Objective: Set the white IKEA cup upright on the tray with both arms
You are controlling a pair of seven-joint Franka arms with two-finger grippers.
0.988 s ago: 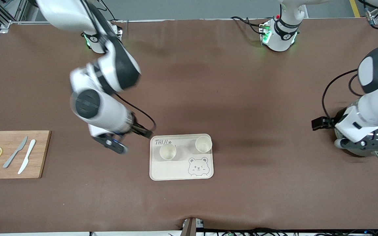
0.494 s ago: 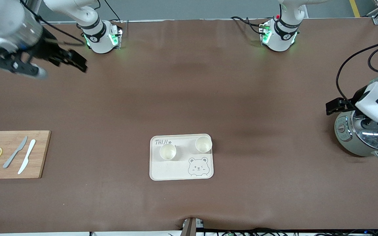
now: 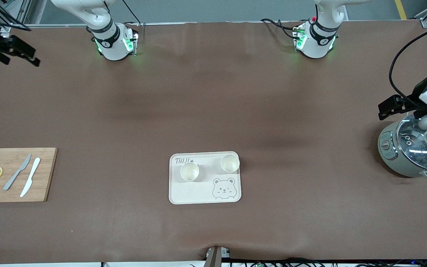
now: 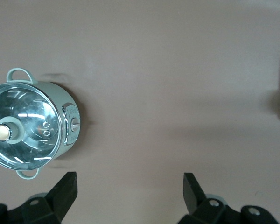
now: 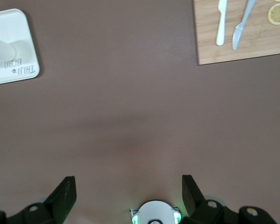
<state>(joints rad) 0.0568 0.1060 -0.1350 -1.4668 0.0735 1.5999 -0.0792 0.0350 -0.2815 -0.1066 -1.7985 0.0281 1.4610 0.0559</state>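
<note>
I see both cups [image 3: 189, 172] upright on the tray [image 3: 204, 196]; left gripper [image 4: 129, 186] over the pot [image 3: 413, 150], right gripper [image 5: 129, 189] over the table's edge, both spread, empty. Task looks finished; next I'd just park.

You had two white cups [image 3: 189, 172] [image 3: 230, 163] standing upright on the cream bear tray [image 3: 184, 194], side by side along its edge farther from the front camera.
</note>
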